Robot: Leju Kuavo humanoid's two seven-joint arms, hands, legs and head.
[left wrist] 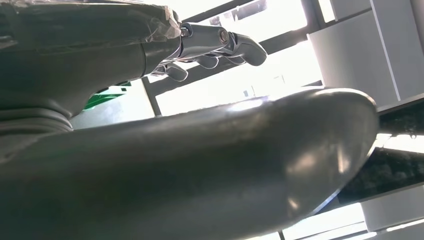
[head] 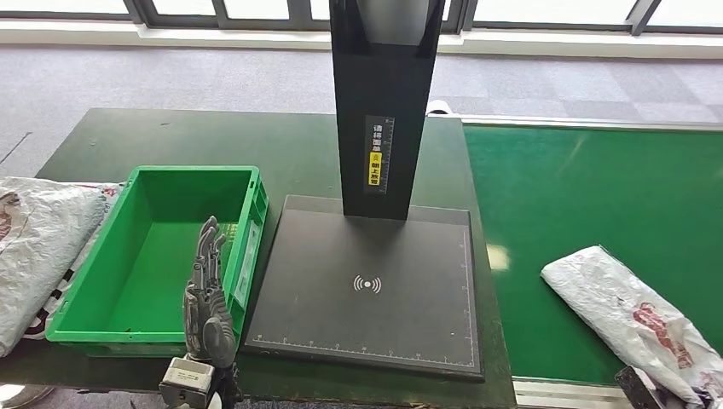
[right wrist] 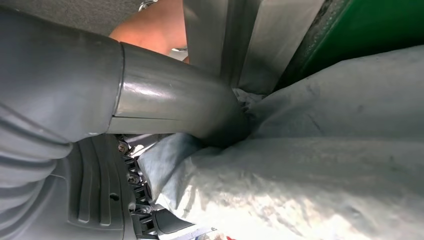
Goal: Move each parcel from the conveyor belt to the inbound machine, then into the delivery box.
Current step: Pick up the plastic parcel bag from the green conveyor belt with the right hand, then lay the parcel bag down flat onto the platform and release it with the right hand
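Parcel-handling station in an office-like hall, set up as a logistics test area. Evidence: green conveyor belt [head: 597, 196] with metal edging; black inbound machine [head: 375, 281], a flat scan plate with ruler markings, a wireless symbol and an upright black column; green plastic delivery box [head: 247, 213]; grey plastic-wrapped parcel [head: 631, 315] on the belt; grey carpet tiles [head: 170, 77]; a run of floor-level windows [head: 213, 10].

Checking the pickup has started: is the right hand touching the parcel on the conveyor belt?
Touching. In the right wrist view the right hand's thumb presses into the grey parcel.
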